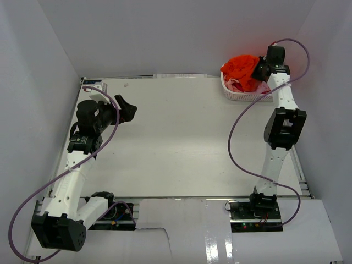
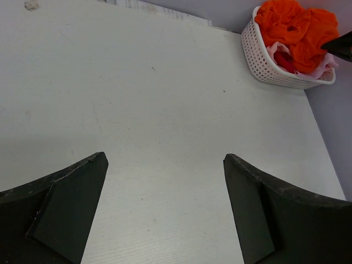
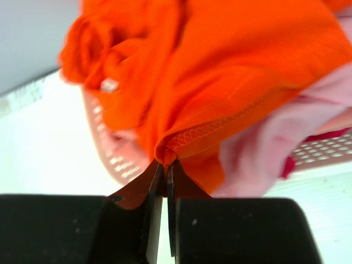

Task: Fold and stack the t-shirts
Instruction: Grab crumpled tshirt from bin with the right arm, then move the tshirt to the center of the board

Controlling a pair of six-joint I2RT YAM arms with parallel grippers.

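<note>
A crumpled bright orange-red t-shirt [image 1: 242, 69] tops the white perforated basket [image 1: 234, 93] at the far right of the table. A light pink t-shirt [image 3: 275, 143] and a bit of dark red cloth [image 2: 284, 59] lie under it. My right gripper [image 1: 258, 69] is over the basket, shut on a hem fold of the orange-red t-shirt [image 3: 220, 82], pinched at the fingertips [image 3: 166, 168]. My left gripper [image 1: 127, 110] is open and empty above the bare white table at the left; its fingers [image 2: 71, 198] frame the table in the left wrist view.
White walls enclose the table [image 1: 176, 143] on the left, back and right. My small white left wrist camera is near the far left corner. The basket [image 2: 264, 60] stands against the right wall.
</note>
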